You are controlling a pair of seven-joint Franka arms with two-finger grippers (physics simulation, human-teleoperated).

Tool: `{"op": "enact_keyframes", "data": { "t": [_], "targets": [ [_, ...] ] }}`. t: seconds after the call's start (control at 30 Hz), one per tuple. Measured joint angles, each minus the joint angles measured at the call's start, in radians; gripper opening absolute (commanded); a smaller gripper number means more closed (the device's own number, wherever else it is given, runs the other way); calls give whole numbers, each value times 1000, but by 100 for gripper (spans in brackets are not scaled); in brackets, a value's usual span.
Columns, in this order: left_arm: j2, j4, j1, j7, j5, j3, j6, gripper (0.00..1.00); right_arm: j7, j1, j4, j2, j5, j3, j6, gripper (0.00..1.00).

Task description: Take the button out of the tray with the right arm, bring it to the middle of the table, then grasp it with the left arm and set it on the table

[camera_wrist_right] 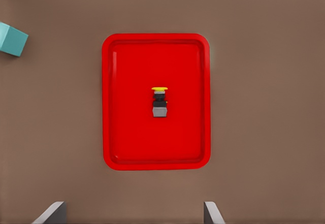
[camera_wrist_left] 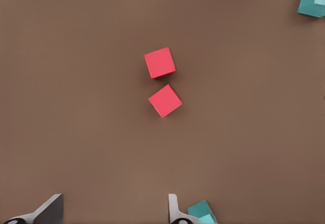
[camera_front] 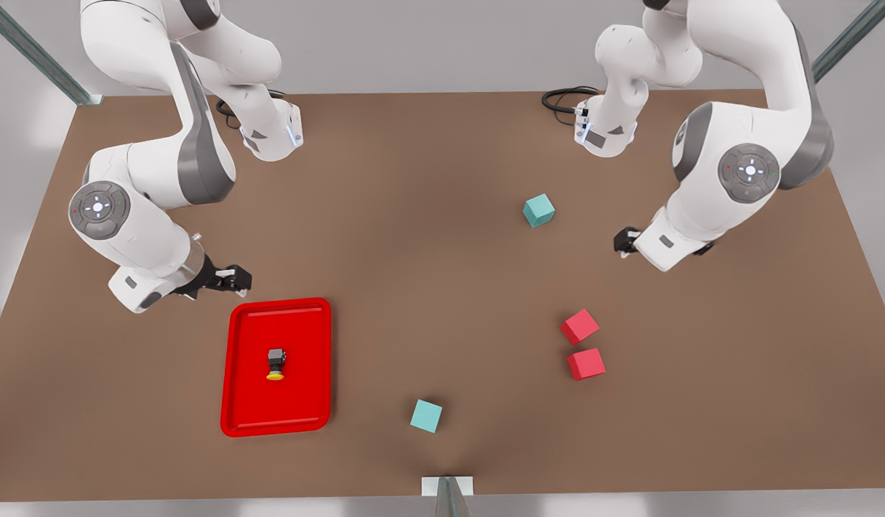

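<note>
A: Nearest the camera, what lay on the table [camera_front: 428,287]?

B: A matte brown top, plain and unmarked. At its near edge sat a smooth teal cube [camera_front: 426,416]. To the front view's left of that lay the tray [camera_front: 230,373], glossy bright red, rectangular, with rounded corners and a low rim.

A: And the button [camera_front: 275,364]?

B: It lay on its side near the tray's middle: a small dark grey boxy body, its round yellow cap pointing to the near edge. No writing could be read on it.

A: Farther back?

B: Two red cubes [camera_front: 582,345] close together on the right, and another teal cube [camera_front: 539,210] beyond them.

A: The grippers?

B: The right gripper [camera_front: 230,279] hovered just past the tray's far edge, apart from the button, fingers spread wide. The left gripper [camera_front: 627,240] hung at the far right, also spread, holding nothing.
</note>
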State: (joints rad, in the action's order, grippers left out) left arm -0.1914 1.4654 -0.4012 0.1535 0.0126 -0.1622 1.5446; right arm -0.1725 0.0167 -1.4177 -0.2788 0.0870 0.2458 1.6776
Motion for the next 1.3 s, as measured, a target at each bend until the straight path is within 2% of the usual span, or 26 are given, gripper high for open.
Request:
{"op": "enact_keyframes", "data": {
  "t": [0.2,0.33,0.43,0.57,0.77,1.07,1.1,1.13,1.2,1.3],
  "targets": [
    [-1,0,3,15,-1,0,9,100,0,-19,-4,-30,28,3,-11,100],
    [-2,-1,6,21,4,-3,10,100,5,16,-7,-219,37,-1,30,100],
    [-20,-1,8,25,5,-3,12,100,0,16,-4,-352,38,-4,130,100],
    [-30,0,7,30,6,-4,13,100,-11,10,-15,-454,45,-5,294,100],
    [-37,0,7,35,7,-4,14,100,-33,9,-29,-519,63,-14,451,100],
    [-51,0,7,41,6,-4,16,100,-69,12,-59,-577,90,-24,522,100],
    [-52,0,7,41,7,-4,17,100,-71,13,-59,-578,91,-25,524,67],
    [-52,0,7,41,6,-4,17,100,-72,13,-60,-577,90,-26,525,44],
    [-56,0,7,42,6,-4,19,100,-72,13,-63,-578,86,-27,526,40],
    [-58,0,7,43,5,-4,20,100,-66,12,-81,-576,82,-27,528,39]
  ]
}}
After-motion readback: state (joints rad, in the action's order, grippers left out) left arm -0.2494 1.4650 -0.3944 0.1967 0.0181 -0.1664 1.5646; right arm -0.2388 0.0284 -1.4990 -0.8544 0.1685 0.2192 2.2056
